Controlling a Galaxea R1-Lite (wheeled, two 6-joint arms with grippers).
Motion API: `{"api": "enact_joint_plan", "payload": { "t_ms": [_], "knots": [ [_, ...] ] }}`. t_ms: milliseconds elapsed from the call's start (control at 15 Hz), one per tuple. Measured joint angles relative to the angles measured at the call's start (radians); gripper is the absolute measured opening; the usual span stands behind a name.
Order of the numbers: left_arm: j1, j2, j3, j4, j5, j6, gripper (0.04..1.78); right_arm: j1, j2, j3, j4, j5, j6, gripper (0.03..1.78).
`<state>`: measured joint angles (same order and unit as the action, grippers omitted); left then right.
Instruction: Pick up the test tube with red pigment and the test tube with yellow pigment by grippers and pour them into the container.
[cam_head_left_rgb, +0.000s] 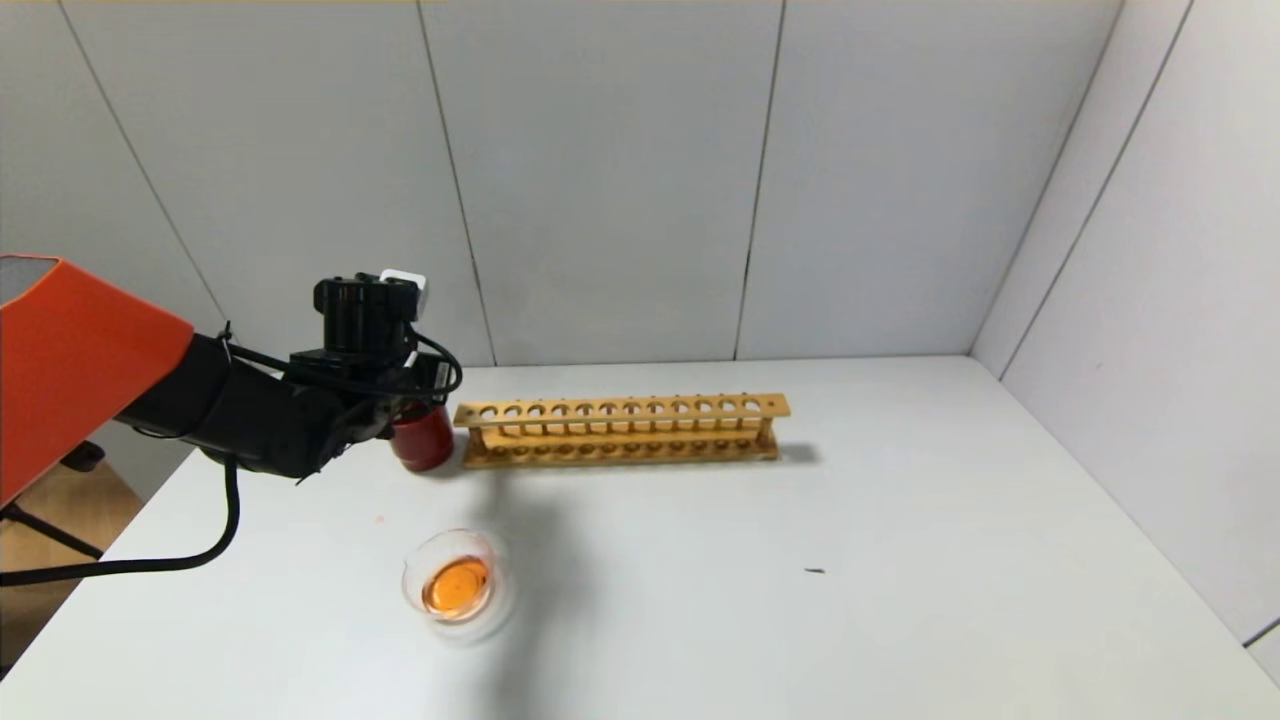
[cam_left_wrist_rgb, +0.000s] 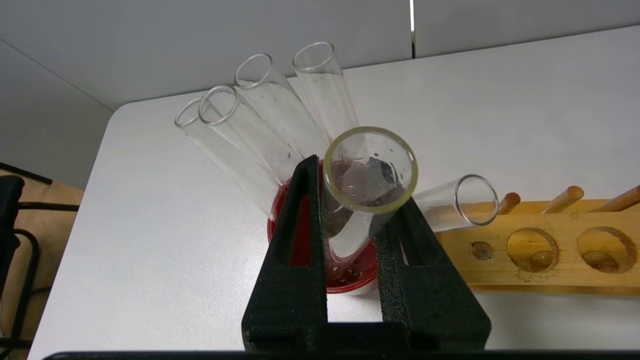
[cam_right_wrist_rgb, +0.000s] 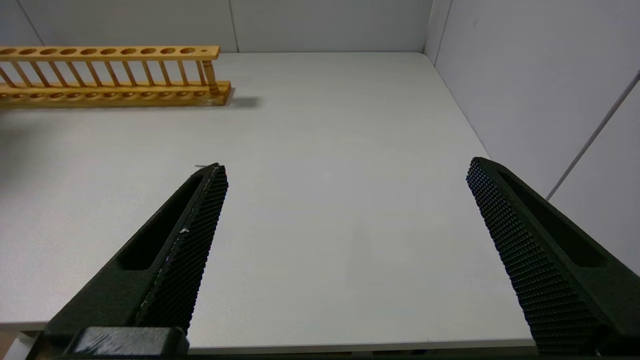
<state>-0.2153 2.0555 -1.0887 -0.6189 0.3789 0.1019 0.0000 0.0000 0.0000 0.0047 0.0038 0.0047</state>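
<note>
While the left gripper (cam_left_wrist_rgb: 352, 240) sits over the dark red cup (cam_head_left_rgb: 424, 438) at the left-centre of the head view, its fingers (cam_left_wrist_rgb: 295, 240) are drawn narrow around an empty clear tube (cam_left_wrist_rgb: 362, 195) whose base already rests inside the cup. That tube carries only droplets and a faint tint, so it may be one of the two pigment tubes after pouring, though which one cannot be told. The container (cam_head_left_rgb: 457, 584), at the lower centre-left of the head view, holds an orange pool, which suggests the pouring is largely or wholly done.

The step in hand looks like setting the spent tube down among the other clear tubes (cam_left_wrist_rgb: 260, 130) leaning in the cup. To do it well, the fingers should part slowly so the glass tips gently against the cup's rim, and the arm should then lift straight away without knocking the neighbouring tubes or the wooden rack (cam_head_left_rgb: 622, 430) just beside the cup.

No tube with red or yellow liquid shows in any view. From the head view the left arm hides the top of the cup and all the tubes. The right gripper (cam_right_wrist_rgb: 345, 250) is out of the head view; its own camera shows its fingers spread wide above the bare surface (cam_right_wrist_rgb: 325, 165).
</note>
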Motion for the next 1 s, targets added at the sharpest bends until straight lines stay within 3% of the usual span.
{"api": "enact_joint_plan", "payload": {
  "t_ms": [267,467,600,733,1000],
  "knots": [
    [0.001,0.001,0.001,0.000,-0.001,-0.001,0.47,0.000,0.000,0.000,0.000,0.000,0.000,1.75],
    [0.001,0.000,0.002,0.000,0.000,-0.001,0.84,0.000,0.000,0.000,0.000,0.000,0.000,1.75],
    [0.001,0.000,0.003,0.000,0.001,-0.001,1.22,0.000,0.000,0.000,0.000,0.000,0.000,1.75],
    [0.000,-0.002,0.004,0.000,0.002,-0.001,1.48,0.000,0.000,0.000,0.000,0.000,0.000,1.75],
    [-0.004,-0.023,0.004,0.000,0.004,0.010,1.75,0.000,0.000,0.000,0.000,0.000,0.000,1.75]
  ]
}}
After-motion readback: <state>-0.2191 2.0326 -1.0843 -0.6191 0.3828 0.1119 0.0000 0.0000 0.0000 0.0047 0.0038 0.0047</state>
